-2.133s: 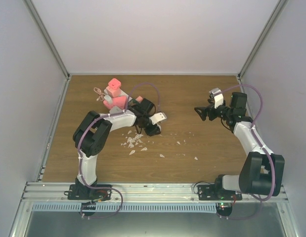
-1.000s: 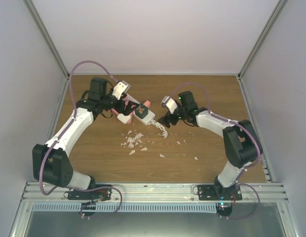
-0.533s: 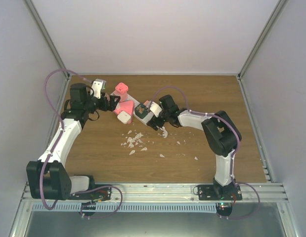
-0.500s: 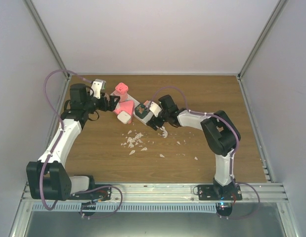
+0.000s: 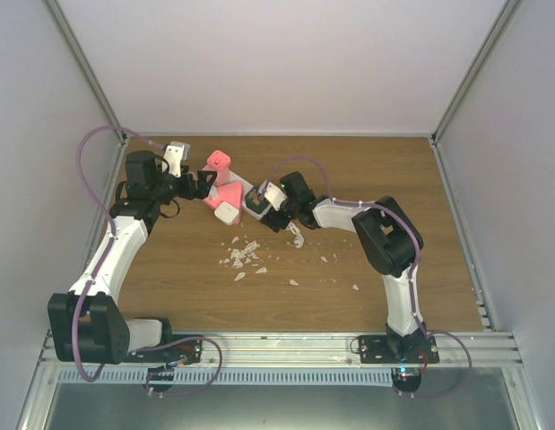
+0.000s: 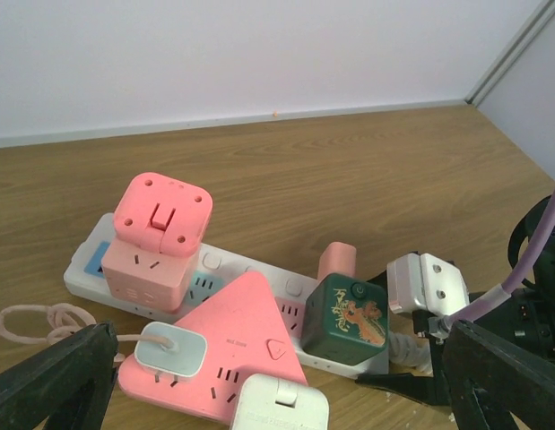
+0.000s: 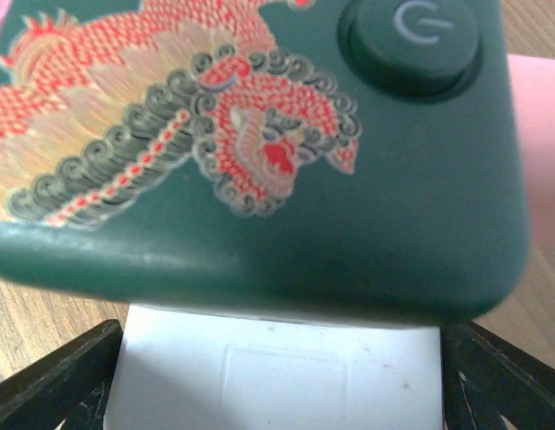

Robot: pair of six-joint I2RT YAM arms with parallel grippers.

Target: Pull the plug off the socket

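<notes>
Risk of dragging the whole socket (image 6: 84, 276) across the smooth wood-grain worktop (image 6: 367, 179) instead of freeing the plug (image 6: 346, 318), given an unpinned, glossy, probably light strip (back, left of centre, crowded with pink plastic adapters (image 6: 159, 235)). Also of slipping off rounded, matte green corners. Straddling the strip's end with the right end effector (image 7: 277, 381) spread wide; hovering nearby with the left end effector (image 6: 277, 385), equally wide, empty.

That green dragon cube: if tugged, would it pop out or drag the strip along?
Likely rigid: the green cube looks like hard plastic. The power strip lies loose on the table, so it may lift along unless held. The cube's smooth sides might slip.
</notes>
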